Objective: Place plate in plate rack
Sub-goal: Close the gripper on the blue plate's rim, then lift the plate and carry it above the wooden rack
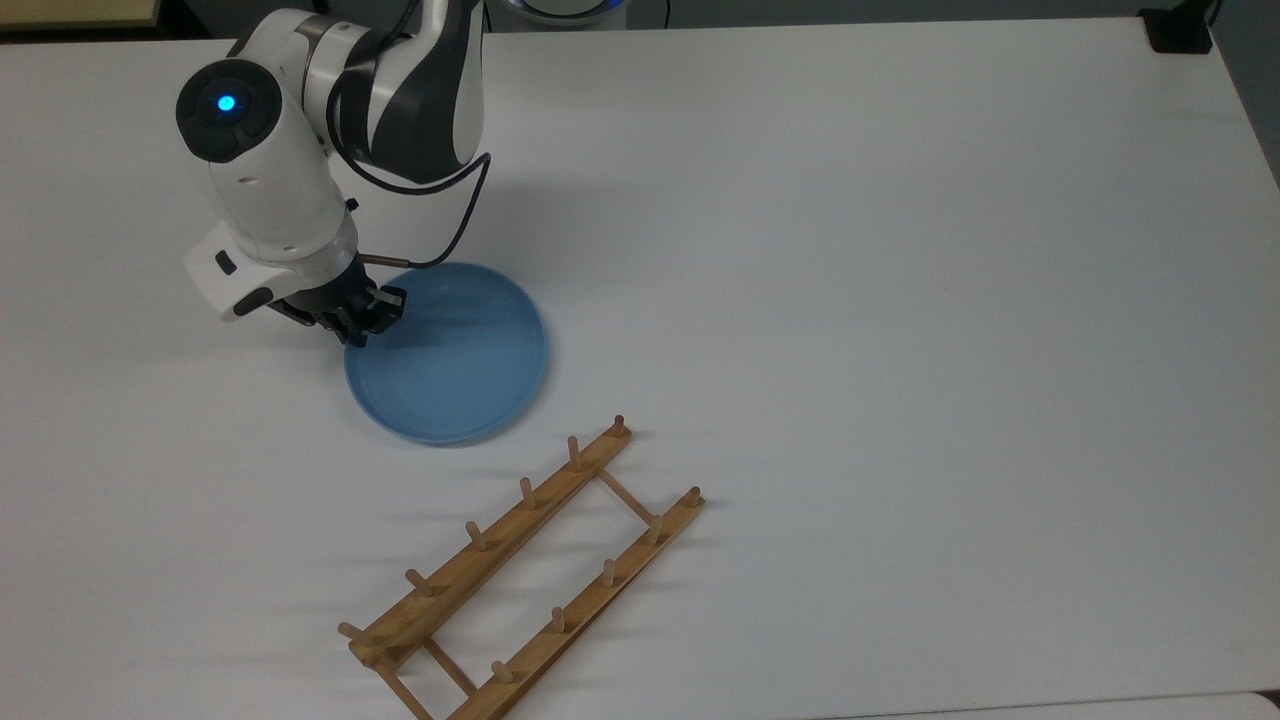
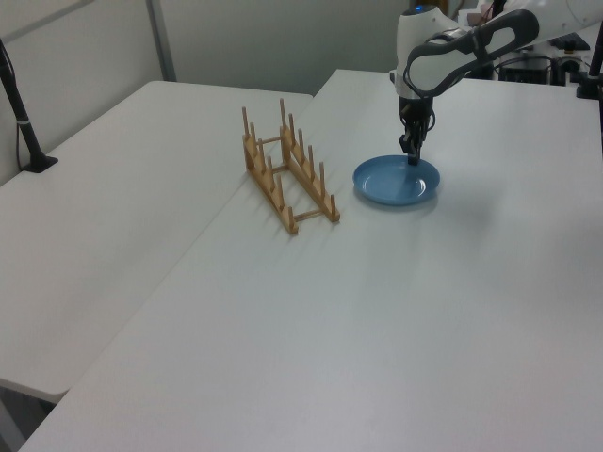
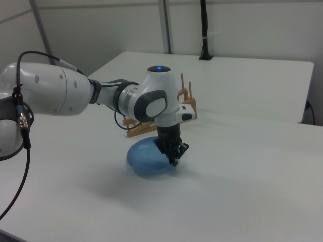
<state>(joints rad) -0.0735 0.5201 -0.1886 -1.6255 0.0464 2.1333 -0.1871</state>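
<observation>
Wooden and light brown, the plate rack is lying nearest the bottom edge of the top view, slanting from lower left to upper right on the white table, its two rails joined by thin crossbars and its short pegs standing upright. Just beyond its upper end, apart from it, the light-blue plate is sitting flat on the table. The gripper is pinching the plate's rim on the top view's left side, the fingers closed narrowly on that edge. In the left view the gripper is pointing straight down onto the far rim of the plate, and the rack is standing just to the left view's left of the plate. Farther back in the top view, the white wrist with its blue light is leaning over the plate's left side, a black cable is looping beside it, and the arm is reaching in from the top edge. In the right view the arm is stretching in from the right view's left, bending down at the wrist above the plate
</observation>
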